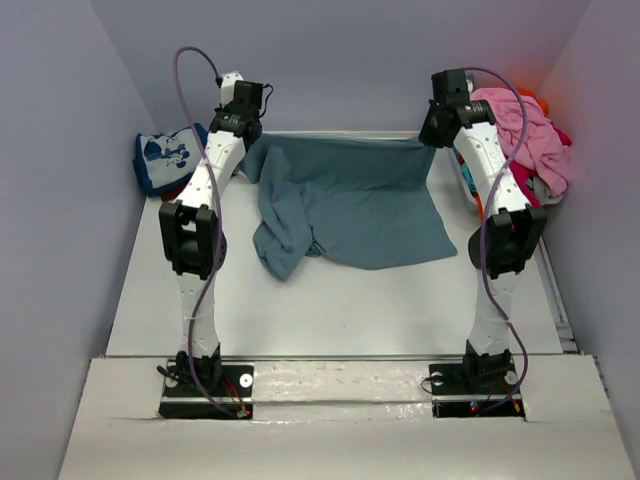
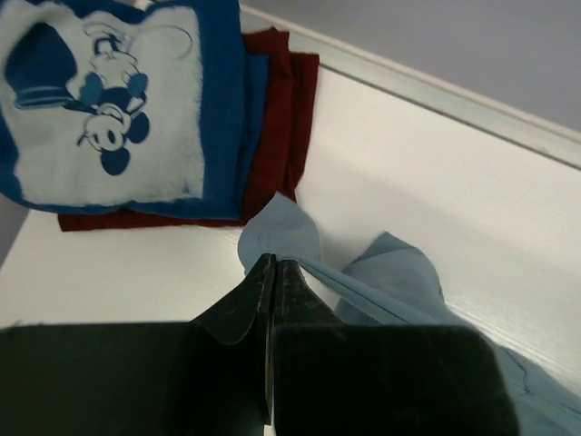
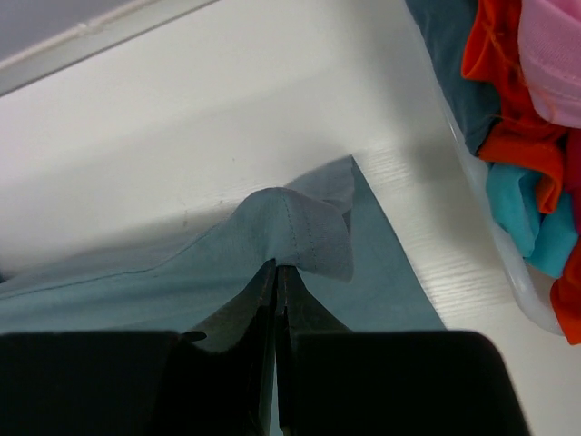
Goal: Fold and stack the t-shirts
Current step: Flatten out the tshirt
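A plain slate-blue t-shirt (image 1: 350, 200) hangs stretched between both arms above the far half of the table, its lower part resting on the surface. My left gripper (image 2: 274, 263) is shut on the shirt's left corner (image 2: 277, 232). My right gripper (image 3: 276, 268) is shut on its hemmed right corner (image 3: 304, 232). A folded blue t-shirt with white cartoon print (image 2: 109, 100) lies on a folded dark red one (image 2: 281, 109) at the far left, also seen from above as a small stack (image 1: 168, 160).
A heap of unfolded shirts, pink (image 1: 525, 130), orange (image 3: 504, 82) and teal (image 3: 526, 213), fills a pale bin (image 3: 495, 245) at the far right. Grey walls close in the table on three sides; a raised rail (image 2: 436, 86) runs along the back edge.
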You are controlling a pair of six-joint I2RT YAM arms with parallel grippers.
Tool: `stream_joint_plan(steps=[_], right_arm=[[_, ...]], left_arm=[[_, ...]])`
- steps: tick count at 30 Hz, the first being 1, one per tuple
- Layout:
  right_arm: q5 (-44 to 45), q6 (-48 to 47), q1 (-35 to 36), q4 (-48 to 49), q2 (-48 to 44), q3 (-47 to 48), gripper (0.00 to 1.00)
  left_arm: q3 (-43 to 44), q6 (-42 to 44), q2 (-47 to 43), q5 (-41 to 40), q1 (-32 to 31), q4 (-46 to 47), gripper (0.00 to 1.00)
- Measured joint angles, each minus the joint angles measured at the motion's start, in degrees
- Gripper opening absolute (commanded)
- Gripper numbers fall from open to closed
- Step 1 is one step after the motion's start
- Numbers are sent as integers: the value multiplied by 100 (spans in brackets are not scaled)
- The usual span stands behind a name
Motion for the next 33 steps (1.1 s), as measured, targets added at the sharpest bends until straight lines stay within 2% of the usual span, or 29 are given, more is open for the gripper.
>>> stream_joint_plan(steps=[1,2,3,4,5,7,8,10,11,15,18,19,20,21,22,24,25,29,33], right_arm=[[-13,7,-13,-17,50,0,7],[-46,24,-46,-72,162,0,7],[-52,42,-66,-109,236,0,7],[-55,44,-81,-131,278,0,7],[-55,48,-98,-166,343,0,25],[-55,24,-133,-264,463,26,51],[-48,57,-144,-310,505,44,57],[-72,20,-175,-374,575,98,68],[-83,17,-179,-398,579,98,70],[-160,-28,-205,-450,555,94,71],[-245,-28,-205,-533,466,-42,68],[-264,-33,-201,-551,402,-146,65],[-278,-44,-184,-555,289,-341,56],[-315,-52,-162,-570,83,-695,51],[-339,-74,-131,-597,-35,-874,41],[-420,-59,-46,-710,-310,-1276,29],[-455,-68,26,-737,-461,-1517,19],[-557,-61,448,-706,-1051,-2682,7],[-772,-22,750,-649,-1115,-3327,7]], left_arm=[[37,-50,111,133,28,-63,6],[63,-66,179,201,37,-122,14],[79,-85,269,313,44,-186,45],[92,-120,330,380,44,-223,46],[94,-109,407,461,44,-267,68],[94,-162,527,608,39,-352,92],[94,-155,588,651,44,-385,94],[87,-175,614,699,55,-433,99],[70,-181,612,708,61,-433,99],[-116,-179,413,713,37,-415,99],[-654,-170,-48,728,-63,-459,98],[-857,-164,-205,728,-118,-481,98],[-1084,-160,-404,719,-225,-538,96],[-1484,-144,-732,706,-389,-581,96],[-1751,-144,-981,702,-612,-678,95],[-2218,-173,-1414,713,-1049,-824,94],[-2400,-205,-1574,710,-1287,-901,93],[-3475,-461,-2181,927,-2055,-977,87],[-4347,-774,-2363,1106,-2140,-1082,78]])
